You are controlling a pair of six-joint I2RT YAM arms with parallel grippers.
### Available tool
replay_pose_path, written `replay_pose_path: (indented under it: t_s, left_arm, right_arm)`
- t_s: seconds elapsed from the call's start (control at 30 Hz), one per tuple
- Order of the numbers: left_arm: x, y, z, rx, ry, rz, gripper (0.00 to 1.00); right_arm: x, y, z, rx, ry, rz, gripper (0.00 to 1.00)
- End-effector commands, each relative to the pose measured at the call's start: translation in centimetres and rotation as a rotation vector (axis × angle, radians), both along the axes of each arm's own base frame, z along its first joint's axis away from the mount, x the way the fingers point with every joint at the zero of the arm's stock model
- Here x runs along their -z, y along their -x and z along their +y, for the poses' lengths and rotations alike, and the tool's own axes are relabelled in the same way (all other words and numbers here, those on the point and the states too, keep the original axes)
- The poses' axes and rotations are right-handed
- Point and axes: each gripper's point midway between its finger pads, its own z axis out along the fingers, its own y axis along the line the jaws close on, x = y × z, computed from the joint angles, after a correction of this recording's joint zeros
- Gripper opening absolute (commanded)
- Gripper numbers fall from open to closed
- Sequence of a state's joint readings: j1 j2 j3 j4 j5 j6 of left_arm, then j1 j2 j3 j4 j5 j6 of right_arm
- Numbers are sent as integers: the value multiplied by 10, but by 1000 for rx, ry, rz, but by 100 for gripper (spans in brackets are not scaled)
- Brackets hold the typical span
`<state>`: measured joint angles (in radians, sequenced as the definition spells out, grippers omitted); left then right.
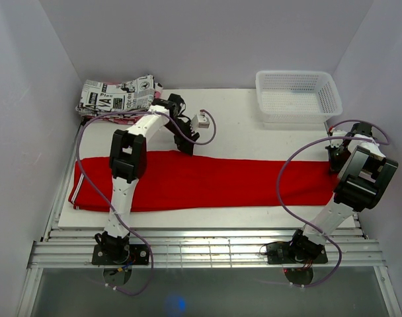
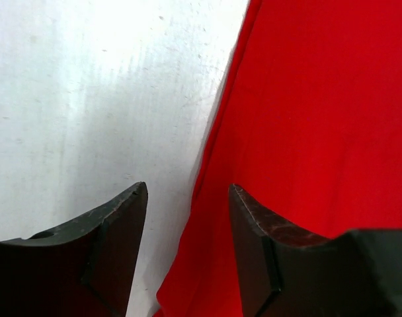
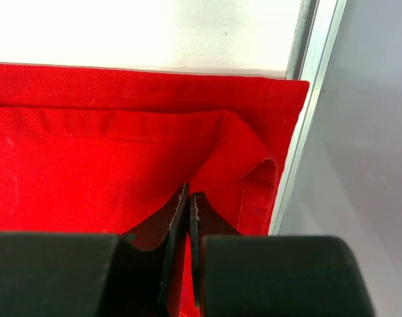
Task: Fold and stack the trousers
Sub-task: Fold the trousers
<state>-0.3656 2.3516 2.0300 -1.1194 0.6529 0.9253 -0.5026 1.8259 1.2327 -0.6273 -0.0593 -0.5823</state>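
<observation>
The right claw (image 3: pixel 189 198), at the right end of the big white table (image 1: pixel 234 132) where the long red trousers (image 1: pixel 207 178) lie flat, is pinched shut on their end, so the wide-open left claw (image 2: pixel 187 187) should close on the far edge before both lift together.

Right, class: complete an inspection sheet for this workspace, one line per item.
Surface: white table, metal rails along the near edge.
Job's things: red trousers laid flat in a long strip across the table.
Clutter: newsprint garment far left; white basket far right.
Grippers: left gripper fingers open astride trousers' far edge; right gripper fingers shut on trousers' right end.
Cables: purple cables hang in loose loops.
Surroundings: plain pale walls.
</observation>
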Motion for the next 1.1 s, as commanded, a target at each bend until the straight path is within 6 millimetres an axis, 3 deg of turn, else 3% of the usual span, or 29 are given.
replay_pose_path:
  t_s: [0.0,0.17,0.3,0.43,0.6,0.87,0.9,0.93,1.07]
  left_arm:
    - [-78,-25,-14,-31,133,-174,63]
    - [-80,-17,-15,-16,146,-151,65]
    - [-55,-6,-4,-7,83,-99,66]
    - [-27,-11,10,-36,-3,-100,68]
    - [-12,-15,27,-64,-64,-95,63]
    - [-27,-10,37,-47,-44,-83,22]
    - [-31,-9,37,-45,-38,-87,7]
    - [-33,-9,39,-47,-36,-89,2]
    - [-46,-8,42,-67,-10,-94,0]
  right_arm:
    - [-21,-11,1,-10,8,-66,8]
    - [-20,-11,2,-9,5,-66,8]
    - [-19,-10,2,-7,4,-64,8]
    - [-19,-10,3,-5,2,-63,8]
    - [-21,-9,1,-2,7,-64,8]
    - [-23,-12,0,-3,13,-74,8]
    - [-23,-13,0,-3,14,-76,8]
    - [-25,-13,0,-4,15,-81,8]
    - [-30,-14,-2,-11,31,-91,8]
